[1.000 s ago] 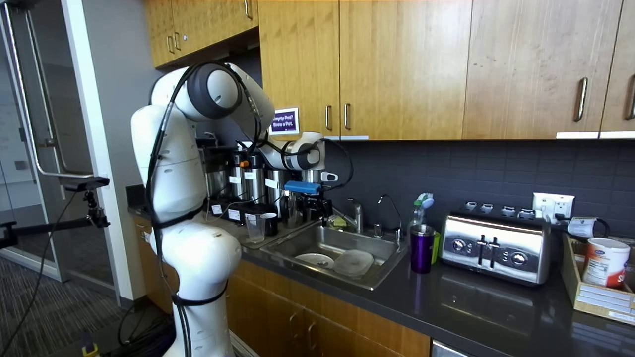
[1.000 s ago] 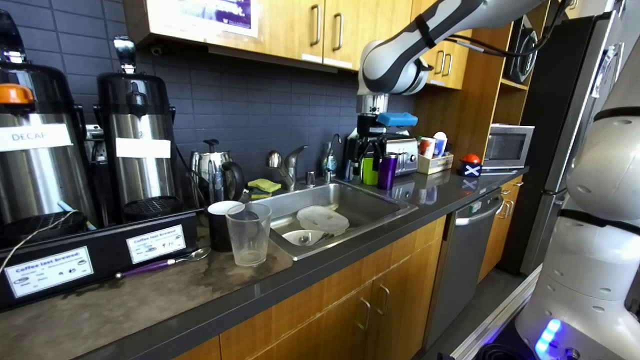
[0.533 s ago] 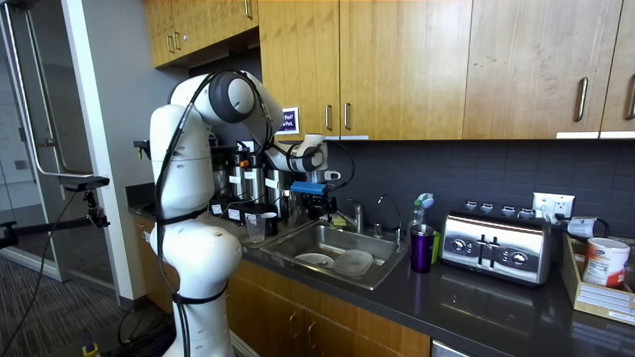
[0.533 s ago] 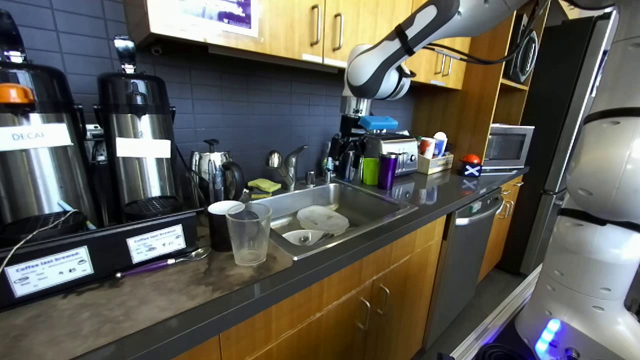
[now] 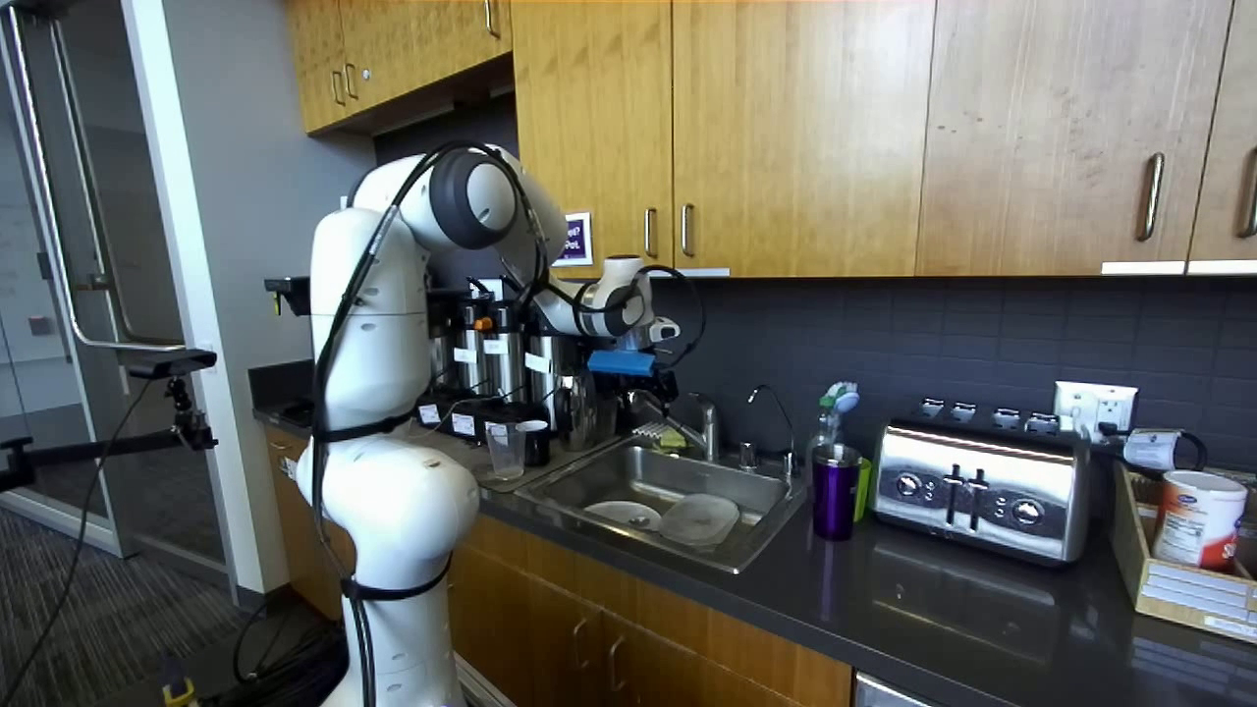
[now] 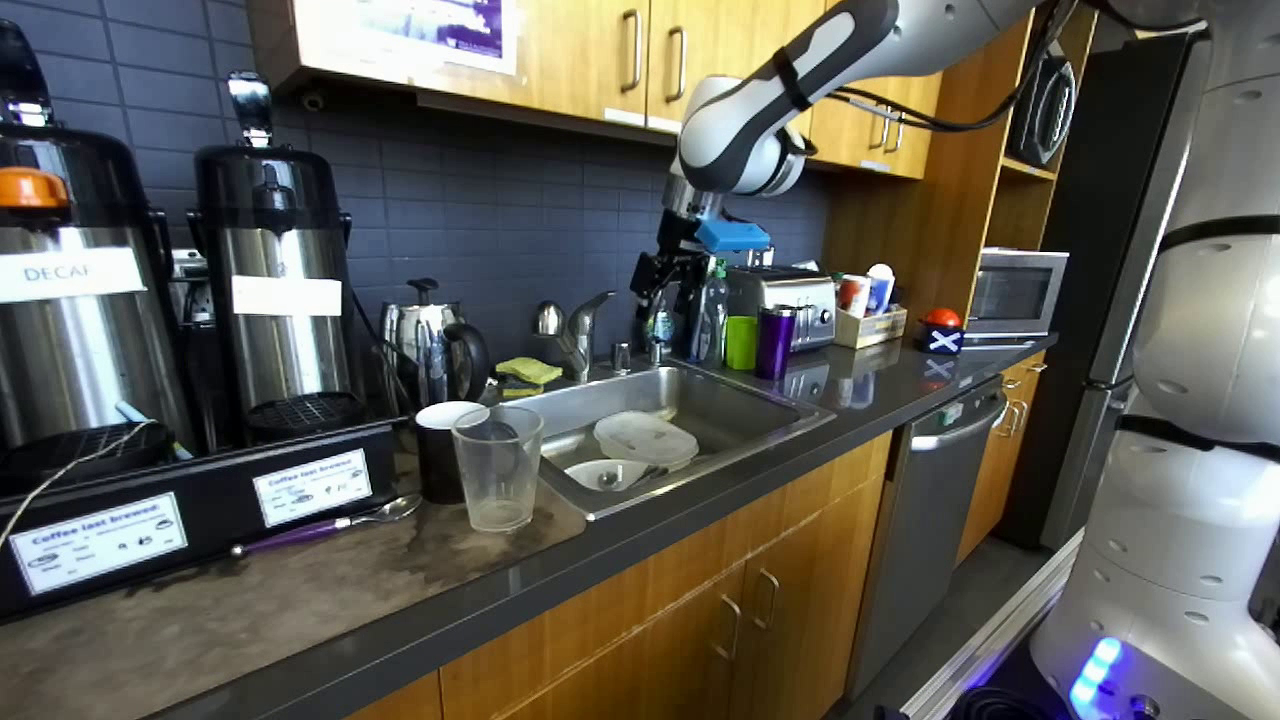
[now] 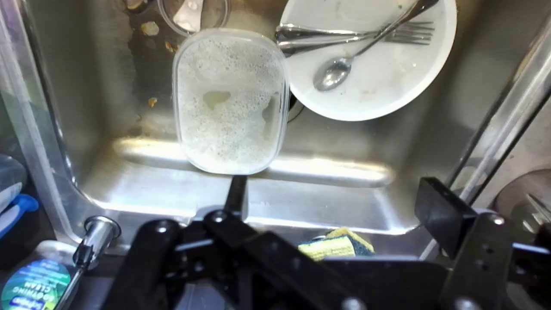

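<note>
Fingers [image 7: 442, 215]: spread apart, empty. Sponge [image 7: 330, 247]: below them, likely kept handy. Plate [image 7: 366, 103]: below, likely gathering used cutlery [image 7: 333, 74].

Bright glare along the steel sink [image 7: 318, 198], shadowed backsplash [image 6: 520, 240], poster [image 6: 430, 30] partly washed out

We see a purple tumbler [image 5: 835, 499] and green cup [image 6: 741, 344] by one end of the toaster [image 5: 980, 491], an open box [image 6: 868, 331] past the other, an outlet [image 5: 1090, 407] behind, cabinets [image 5: 800, 137] above.
</note>
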`<control>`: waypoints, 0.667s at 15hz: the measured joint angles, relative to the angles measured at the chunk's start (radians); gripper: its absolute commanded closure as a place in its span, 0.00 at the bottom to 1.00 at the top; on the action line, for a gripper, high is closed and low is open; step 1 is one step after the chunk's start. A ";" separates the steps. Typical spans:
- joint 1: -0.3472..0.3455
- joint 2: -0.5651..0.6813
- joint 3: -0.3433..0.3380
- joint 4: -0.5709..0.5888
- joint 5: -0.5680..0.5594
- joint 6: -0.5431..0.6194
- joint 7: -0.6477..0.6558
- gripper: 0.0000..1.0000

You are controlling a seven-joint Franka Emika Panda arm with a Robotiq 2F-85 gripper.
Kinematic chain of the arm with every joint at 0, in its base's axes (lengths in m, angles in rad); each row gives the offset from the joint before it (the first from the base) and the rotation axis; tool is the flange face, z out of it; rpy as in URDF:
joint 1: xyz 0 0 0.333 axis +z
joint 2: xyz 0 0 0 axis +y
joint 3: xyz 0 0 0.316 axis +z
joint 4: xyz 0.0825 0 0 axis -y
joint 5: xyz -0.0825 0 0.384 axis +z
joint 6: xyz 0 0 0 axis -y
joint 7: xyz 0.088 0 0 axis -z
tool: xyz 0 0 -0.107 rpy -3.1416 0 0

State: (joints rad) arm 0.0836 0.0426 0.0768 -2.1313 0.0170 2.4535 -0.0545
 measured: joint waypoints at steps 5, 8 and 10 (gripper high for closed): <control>0.006 0.036 0.007 0.030 0.007 0.060 -0.021 0.00; 0.006 0.073 0.008 0.052 0.007 0.106 -0.027 0.00; 0.006 0.102 0.009 0.075 0.006 0.141 -0.036 0.00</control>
State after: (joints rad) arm 0.0901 0.1450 0.0860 -2.0559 0.0233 2.5945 -0.0904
